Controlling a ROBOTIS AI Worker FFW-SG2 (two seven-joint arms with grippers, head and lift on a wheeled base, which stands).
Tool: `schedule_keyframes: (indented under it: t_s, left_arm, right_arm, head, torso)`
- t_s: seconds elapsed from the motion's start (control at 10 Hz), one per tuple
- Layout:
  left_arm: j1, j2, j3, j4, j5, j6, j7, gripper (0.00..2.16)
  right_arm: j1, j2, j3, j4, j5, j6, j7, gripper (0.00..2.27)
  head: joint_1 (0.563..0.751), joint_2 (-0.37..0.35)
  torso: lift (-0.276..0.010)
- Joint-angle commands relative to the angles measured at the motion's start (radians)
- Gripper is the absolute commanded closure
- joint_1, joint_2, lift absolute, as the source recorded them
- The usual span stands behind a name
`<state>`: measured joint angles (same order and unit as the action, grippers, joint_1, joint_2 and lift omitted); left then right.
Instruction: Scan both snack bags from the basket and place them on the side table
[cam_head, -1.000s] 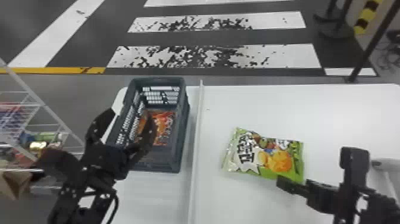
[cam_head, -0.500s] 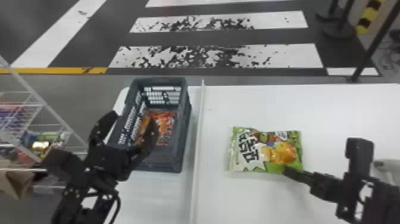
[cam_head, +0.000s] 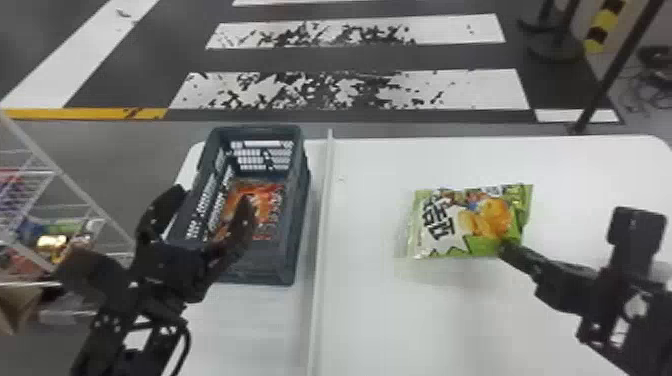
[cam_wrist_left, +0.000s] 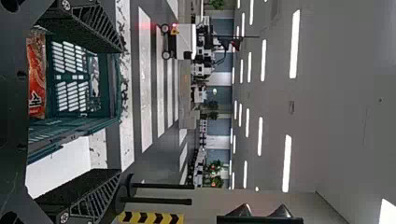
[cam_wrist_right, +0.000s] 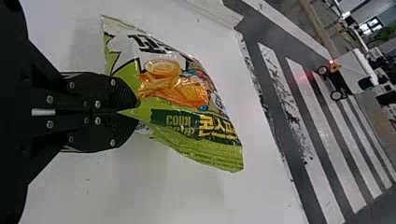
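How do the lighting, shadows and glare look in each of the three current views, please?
Head view: a soft, faint shadow along the near edge of the green snack bag; left wrist view: ceiling strip lights glow plain white; right wrist view: small glints on that bag's wrinkled film.
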<state>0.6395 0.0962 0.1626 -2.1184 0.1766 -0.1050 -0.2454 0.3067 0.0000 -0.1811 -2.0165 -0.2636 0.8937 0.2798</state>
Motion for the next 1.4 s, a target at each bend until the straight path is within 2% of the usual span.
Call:
schedule_keyframes:
  t_s: [0.0,0.2,0.4,0.7,0.9,1.1,1.2,1.3]
  left_arm:
    - [0.000,0.003,0.000,0.002,0.003,0.000,0.001,0.08]
    - [0.000,0.008,0.000,0.000,0.006,0.000,0.001,0.09]
    - [0.000,0.013,0.000,0.003,0.006,0.000,0.003,0.09]
    - [-0.009,0.013,-0.003,0.017,0.007,0.000,0.003,0.09]
    - [-0.014,0.013,-0.005,0.025,0.007,0.000,0.005,0.09]
    - [-0.017,0.016,-0.003,0.032,0.011,0.000,0.006,0.09]
    - [-0.018,0.016,-0.003,0.034,0.012,0.000,0.006,0.09]
    - [-0.020,0.016,-0.003,0.035,0.012,0.000,0.006,0.09]
  right_arm:
    - [0.020,0.001,0.009,-0.099,0.104,-0.029,-0.014,2.26]
    - [0.009,-0.008,0.052,-0.151,0.357,-0.109,-0.040,2.26]
    - [0.009,-0.071,0.080,-0.166,0.515,-0.170,-0.080,2.26]
    - [0.046,-0.167,0.213,-0.111,0.850,-0.336,-0.139,2.26]
    - [0.084,-0.239,0.339,-0.002,1.089,-0.456,-0.251,2.26]
    - [0.100,-0.311,0.476,0.114,1.321,-0.443,-0.355,2.26]
    - [0.111,-0.347,0.526,0.150,1.388,-0.431,-0.360,2.26]
    - [0.123,-0.377,0.562,0.171,1.406,-0.434,-0.358,2.25]
  head:
    - [0.695,0.092]
    - [0.695,0.041]
    - [0.695,-0.019]
    - [0.695,-0.063]
    - [0.695,-0.044]
    - [0.695,-0.012]
    - [0.695,0.011]
    - [0.695,0.031]
  torso:
    - [-0.075]
    - [-0.075]
    - [-0.075]
    - [-0.075]
    - [-0.075]
    - [-0.075]
    - [-0.075]
    - [-0.075]
